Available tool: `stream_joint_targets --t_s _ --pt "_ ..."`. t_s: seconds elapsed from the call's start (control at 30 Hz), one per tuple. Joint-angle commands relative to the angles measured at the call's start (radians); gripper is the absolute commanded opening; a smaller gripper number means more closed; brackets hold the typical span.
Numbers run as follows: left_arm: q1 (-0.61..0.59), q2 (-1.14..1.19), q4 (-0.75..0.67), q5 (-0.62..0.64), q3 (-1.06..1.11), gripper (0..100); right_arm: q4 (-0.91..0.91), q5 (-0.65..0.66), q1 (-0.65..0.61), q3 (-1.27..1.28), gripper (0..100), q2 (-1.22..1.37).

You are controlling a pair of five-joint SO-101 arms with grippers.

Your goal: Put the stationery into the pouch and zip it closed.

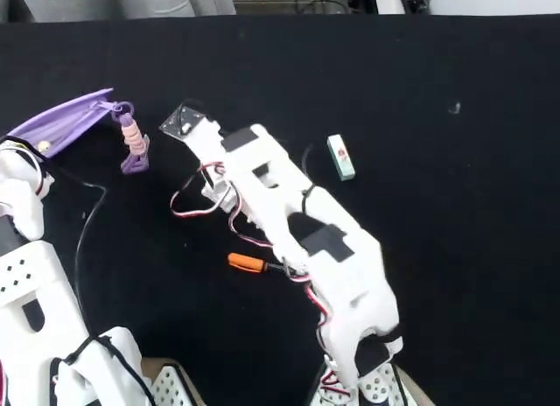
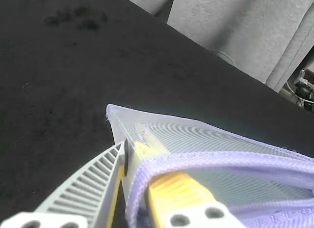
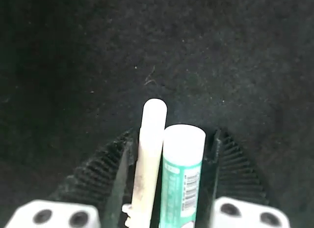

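A: Status on the L gripper [image 2: 133,154]?
B: Clenched on 1 end of the pouch [image 2: 211,139]. Ribbed white finger [image 2: 91,186] is outside the mesh wall, yellow finger [image 2: 171,193] is against the purple trim. Pouch looks raised off the table [image 1: 437,73].
A: Where does the pouch run from there?
B: Out from the jaws toward the R gripper [image 3: 171,134]. The zip pull w/ a pink-purple charm [image 1: 133,145] is at the far end, near the R gripper's tip but not touching it.
A: And the R gripper?
B: Part open around 2 items side by side: a white stick [image 3: 151,154] and a teal-white tube [image 3: 181,174]. They touch each other, and both poke out past the fingertips. 1 jaw stands on each side, not yet closed on them.
A: Other stationery?
B: 2 pcs on the table. An orange pen [image 1: 247,263] lies back along the R arm, beside its mid section, well apart from the R gripper. A small white-teal block [image 1: 341,157] is on the arm's other side, also well apart from the R gripper, w/ nothing touching it.
A: Pouch zipped or open?
B: Can't tell.
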Motion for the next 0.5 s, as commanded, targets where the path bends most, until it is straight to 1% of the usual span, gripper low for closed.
stream_joint_targets --t_s 0.0,0.13,0.27,0.37,0.47 --pt "-0.001 -0.005 -0.02 -0.005 -0.033 3 0.086 0.006 0.034 -0.156 24.0 0.062" --pt "-0.001 -0.005 -0.02 -0.003 -0.033 3 0.126 0.012 0.04 -0.208 24.0 0.062" --pt "-0.001 -0.005 -0.02 -0.003 -0.033 3 0.187 0.012 0.064 -0.24 24.3 -0.008" --pt "-0.005 -0.005 -0.02 -0.006 -0.038 3 0.189 0.005 0.051 -0.205 24.3 -0.077" --pt "-0.01 -0.006 -0.02 -0.006 -0.041 3 0.141 0.005 0.02 -0.116 24.2 -0.148"
